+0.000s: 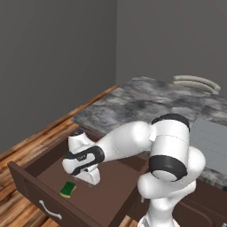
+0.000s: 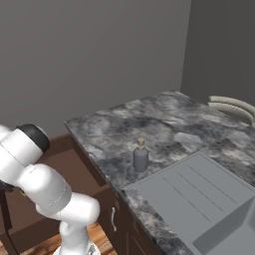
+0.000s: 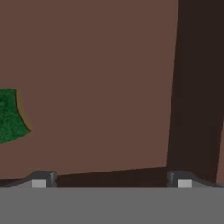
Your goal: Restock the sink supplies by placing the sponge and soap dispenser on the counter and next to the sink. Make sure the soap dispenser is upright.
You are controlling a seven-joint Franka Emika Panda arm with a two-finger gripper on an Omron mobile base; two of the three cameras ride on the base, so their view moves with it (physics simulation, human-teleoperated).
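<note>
The sponge [image 1: 68, 189], green side up with a yellow edge, lies flat on the floor of the open brown drawer [image 1: 31, 184]. My gripper [image 1: 90, 178] hangs low inside the drawer just right of it, open and holding nothing. In the hand view the sponge [image 3: 11, 114] sits at the left edge, off to the side of the open gripper [image 3: 111, 183], whose fingertips [image 3: 39, 181] stand wide apart. The grey soap dispenser [image 2: 140, 156] stands upright on the dark marbled counter [image 2: 109, 129] beside the sink [image 2: 199, 199]. The left base view has the counter [image 1: 133, 106] and sink [image 1: 213, 142] behind my arm.
The drawer's dark walls surround the hand, with a side wall [image 3: 192, 87] close on the hand view's right. A pale curved chair back shows behind the counter. Wooden floor [image 1: 26, 142] lies left of the drawer, and grey walls rise behind.
</note>
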